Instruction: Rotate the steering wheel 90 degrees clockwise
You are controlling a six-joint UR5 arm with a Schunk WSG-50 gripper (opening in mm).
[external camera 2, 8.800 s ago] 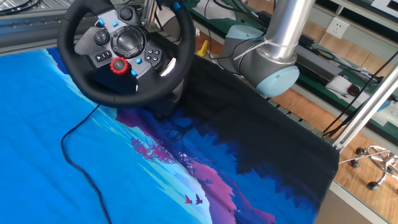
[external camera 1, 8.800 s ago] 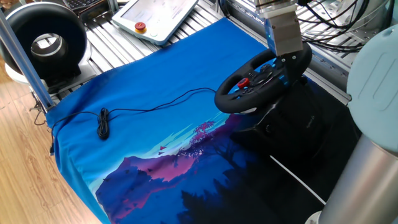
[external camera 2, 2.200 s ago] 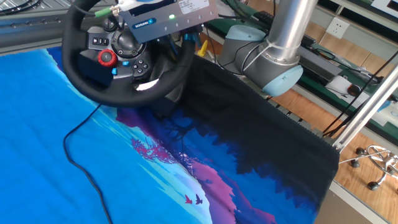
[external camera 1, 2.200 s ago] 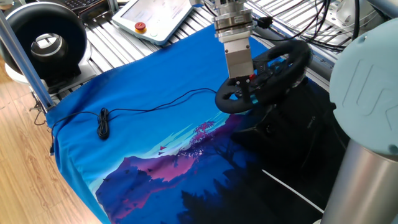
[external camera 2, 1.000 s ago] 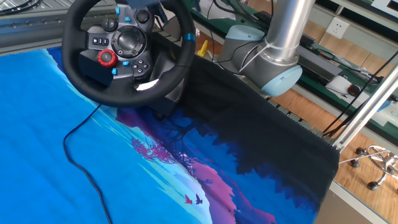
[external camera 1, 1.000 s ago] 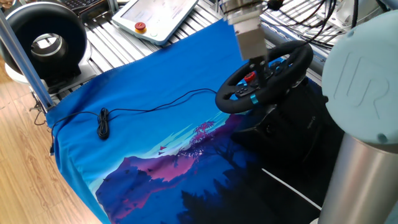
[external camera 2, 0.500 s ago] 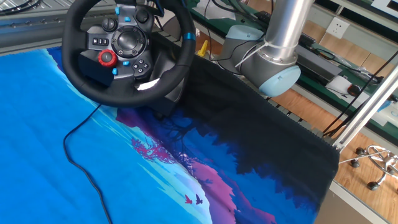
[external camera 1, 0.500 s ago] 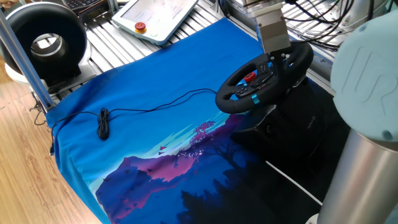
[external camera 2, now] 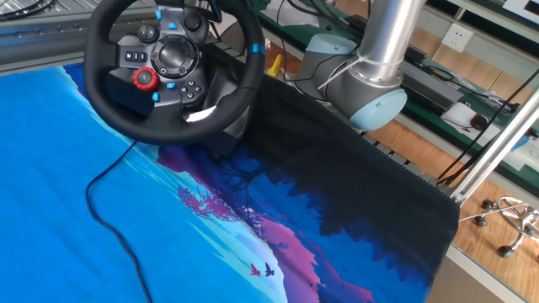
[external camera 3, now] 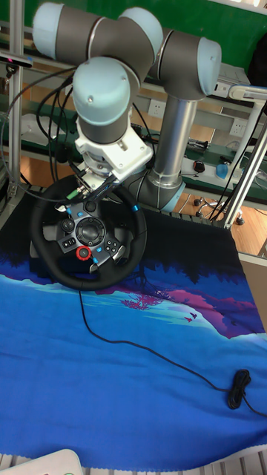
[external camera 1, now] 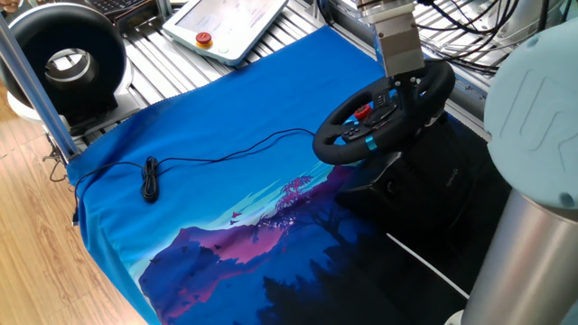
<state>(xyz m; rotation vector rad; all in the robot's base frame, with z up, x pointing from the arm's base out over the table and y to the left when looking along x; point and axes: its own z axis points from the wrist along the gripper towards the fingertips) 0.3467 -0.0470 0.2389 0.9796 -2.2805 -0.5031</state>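
Observation:
The steering wheel [external camera 1: 336, 148] is black and padded, with a red hub button, and stands tilted on its black base at the back right of the blue cloth. Its rim [external camera 2: 109, 111] fills the upper left of the other fixed view. The blue rim stripe [external camera 3: 137, 212] sits on the wheel's right side in the tall fixed view. My gripper [external camera 1: 397, 83] hangs at the far top of the rim [external camera 3: 52, 260], its fingertips right against the padding. The wheel and the gripper body hide the gap between the fingers, so the jaw state does not show.
A black cable [external camera 1: 149, 178] runs across the blue printed cloth [external camera 1: 199, 199] from the wheel to a coiled end. A black ring-shaped device with a white centre [external camera 1: 68, 59] and a white tablet with a red button [external camera 1: 226, 23] lie at the back left. The arm's base [external camera 2: 370, 101] stands at the front right.
Since a second ago my gripper has barely moved at the far top of the rim. The wheel and its stripe have stayed put over that second.

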